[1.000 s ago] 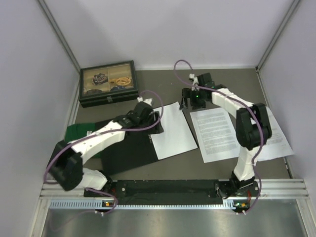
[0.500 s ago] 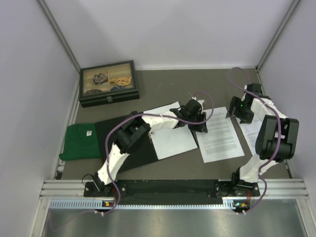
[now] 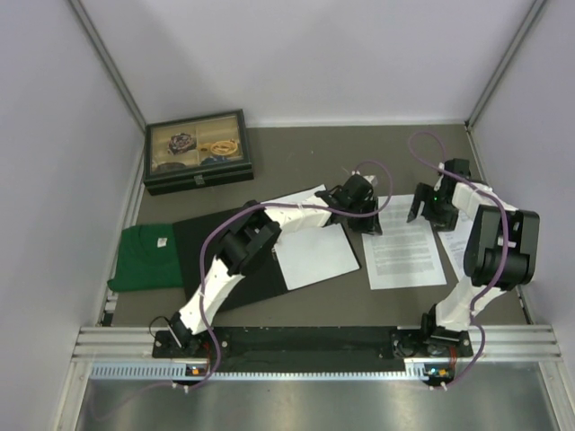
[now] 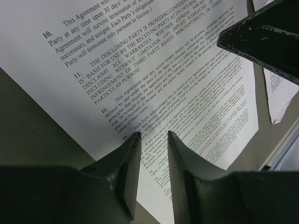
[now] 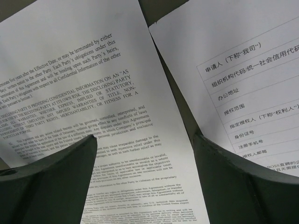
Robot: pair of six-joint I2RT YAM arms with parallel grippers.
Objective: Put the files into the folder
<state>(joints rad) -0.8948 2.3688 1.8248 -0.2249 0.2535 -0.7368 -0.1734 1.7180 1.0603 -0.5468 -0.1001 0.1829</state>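
Observation:
The folder point(image 3: 229, 265) lies open, black inside up, left of centre, with a blank white sheet point(image 3: 310, 238) across its right edge. A sheet printed in English point(image 3: 404, 251) lies to the right. It also shows in the left wrist view point(image 4: 177, 84) and the right wrist view point(image 5: 93, 93). A sheet with Chinese text point(image 5: 252, 70) lies beside it, partly under the right arm point(image 3: 455, 241). My left gripper point(image 3: 367, 215) hangs low over the English sheet's far-left corner, its jaws point(image 4: 153, 136) a narrow gap apart and empty. My right gripper point(image 3: 424, 208) is wide open and empty point(image 5: 145, 140) over that sheet's far-right edge.
A green cloth point(image 3: 144, 256) lies under the folder's left side. A black glass-lidded box point(image 3: 198, 151) stands at the back left. Grey walls close in the table on three sides. The right gripper's finger shows in the left wrist view point(image 4: 261, 37).
My left arm has swung from over the folder to the English sheet's corner. My right gripper has moved from the back middle to that sheet's far-right edge.

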